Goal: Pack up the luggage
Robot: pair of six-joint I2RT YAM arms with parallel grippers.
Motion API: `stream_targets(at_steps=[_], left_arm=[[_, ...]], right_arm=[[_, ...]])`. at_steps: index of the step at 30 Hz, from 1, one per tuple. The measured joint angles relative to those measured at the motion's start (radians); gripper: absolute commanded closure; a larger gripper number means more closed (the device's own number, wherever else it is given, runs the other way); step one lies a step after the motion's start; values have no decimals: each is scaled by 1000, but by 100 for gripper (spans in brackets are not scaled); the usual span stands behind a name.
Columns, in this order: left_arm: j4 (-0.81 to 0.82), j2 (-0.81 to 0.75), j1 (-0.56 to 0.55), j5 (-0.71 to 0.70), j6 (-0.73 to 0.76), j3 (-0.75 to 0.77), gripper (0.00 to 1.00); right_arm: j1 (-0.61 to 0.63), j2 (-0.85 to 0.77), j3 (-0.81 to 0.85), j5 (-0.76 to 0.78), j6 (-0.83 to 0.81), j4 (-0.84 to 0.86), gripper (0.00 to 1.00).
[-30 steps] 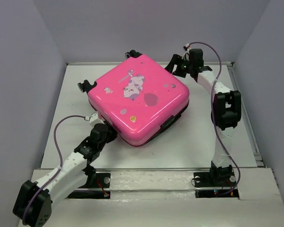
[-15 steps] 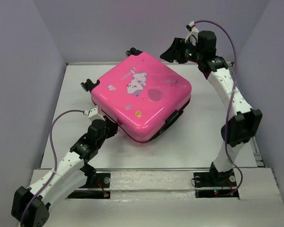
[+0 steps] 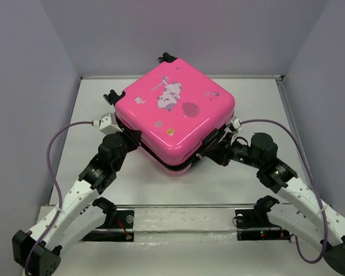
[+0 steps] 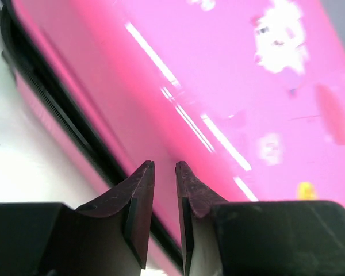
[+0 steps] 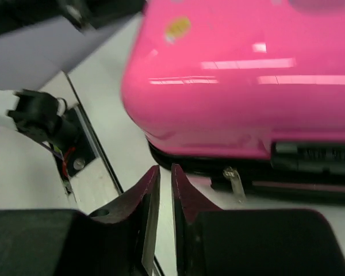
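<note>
Zipping the luggage (image 3: 175,118) shut looks like the job right now. The pink case lies flat in the middle of the white surface (image 3: 264,109), cartoon side up, with one corner pointing at the arms. Its black wheels (image 3: 165,58) are on the far side. A dark seam (image 4: 52,112) runs round the side where the two halves meet. I cannot tell how much of it is zipped. A little silver zipper pull (image 5: 233,179) hangs from the seam on the near right side.

The right gripper (image 5: 165,168) is near that pull but not touching it. Its fingers are squeezed almost together and hold nothing. The left gripper (image 4: 164,165) is at the near left side, right by the seam. I cannot tell if it touches. Its fingers are nearly pressed together too, with nothing between them.

To do this well, the right gripper should open a bit, slide over the small pull and pinch it hard. The pull is tiny and shiny, so it could slip out. Then it should tug along the seam, not away from it. The left gripper should press on the case so it won't slide or spin. Go slow at the corners, where zippers like to get stuck.
</note>
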Motion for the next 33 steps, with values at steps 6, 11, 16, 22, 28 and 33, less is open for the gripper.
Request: stream_targets(at_steps=[6, 11, 16, 22, 28, 33], left_arm=[[64, -119, 2, 5, -22, -37, 70], [65, -169, 2, 57, -43, -132, 70], [46, -189, 0, 121, -56, -205, 70], [51, -182, -79, 190, -77, -273, 70], [84, -71, -274, 151, -79, -274, 70], [108, -5, -329, 100, -81, -270, 70]], right_arm=[[1, 37, -196, 80, 16, -5, 60], [1, 107, -222, 170, 0, 84, 54], [1, 231, -223, 196, -39, 194, 46], [0, 327, -219, 158, -44, 247, 46], [-5, 334, -224, 142, -43, 267, 56], [-19, 364, -222, 130, -45, 295, 62]])
